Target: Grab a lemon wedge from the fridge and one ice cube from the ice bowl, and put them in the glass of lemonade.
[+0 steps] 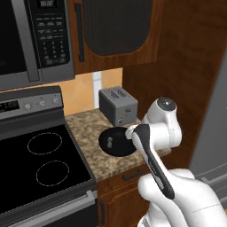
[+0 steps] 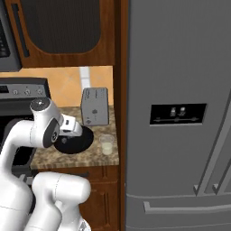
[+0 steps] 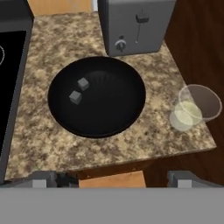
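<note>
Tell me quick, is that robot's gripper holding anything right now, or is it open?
Gripper: open, holding nothing, hovering above the counter's front edge, facing the black bowl.

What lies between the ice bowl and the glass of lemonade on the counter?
Nothing lies there: in the hand view, only bare speckled counter separates the ice bowl from the glass of lemonade. The toaster stands behind the bowl.

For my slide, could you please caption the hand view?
Hand view: black ice bowl holding two ice cubes, toaster behind, glass of lemonade beside it.
</note>
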